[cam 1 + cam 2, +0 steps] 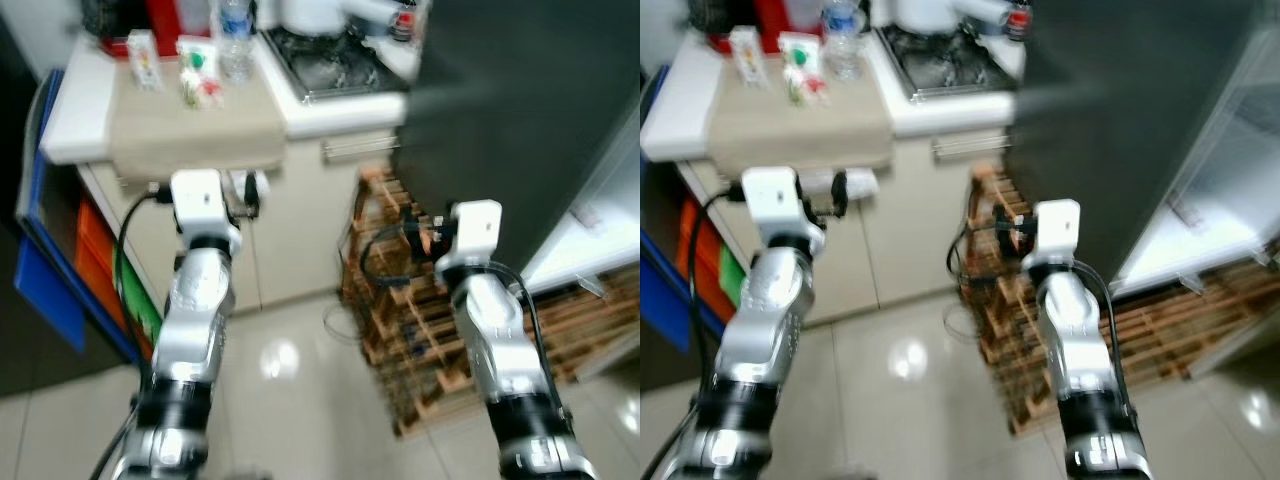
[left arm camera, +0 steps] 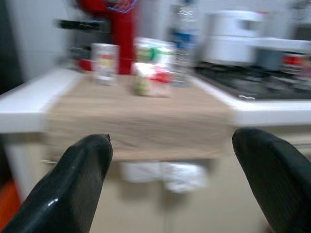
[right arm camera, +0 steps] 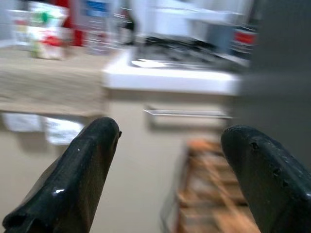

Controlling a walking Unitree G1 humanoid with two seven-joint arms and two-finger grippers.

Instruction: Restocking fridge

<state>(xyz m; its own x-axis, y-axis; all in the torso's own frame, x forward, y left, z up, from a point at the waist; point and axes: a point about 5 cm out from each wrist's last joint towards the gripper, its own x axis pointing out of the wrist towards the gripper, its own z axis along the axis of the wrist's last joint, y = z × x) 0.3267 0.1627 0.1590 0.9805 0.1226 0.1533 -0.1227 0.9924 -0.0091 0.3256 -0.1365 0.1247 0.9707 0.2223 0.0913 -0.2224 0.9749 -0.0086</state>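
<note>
All frames motion-blurred; labels on the goods are unreadable. Both forearms run off the bottom edge of the head views, and from the head the fingertips are too smeared to read.

Left gripper (image 2: 170,179): fingers spread wide, nothing between them, held in front of the counter edge, below the top. Right gripper (image 3: 170,179): also wide apart and empty, held low in front of the cabinet face, near the wooden pallets (image 1: 420,330).

Stock to move sits on the counter (image 1: 80,110), on a beige cloth (image 1: 190,130) that drapes over the front edge: a small carton (image 1: 143,58), a white pack with green and red print (image 1: 198,75) just beside it, and a clear water bottle (image 1: 235,40) behind those. Something red (image 2: 119,34) stands at the back; can't tell what it is.

Further along to the robot's right is a gas hob (image 1: 335,65) with a white pot or appliance (image 2: 233,36) behind it, top cut off in the head views. The dark fridge door (image 1: 510,130) stands open on the robot's right; white interior shelf (image 1: 1210,215) is partly visible, the rest out of frame. Blue and orange flat panels stand beside the counter's left end. Floor (image 1: 290,400) is glossy pale tile with light glare.
</note>
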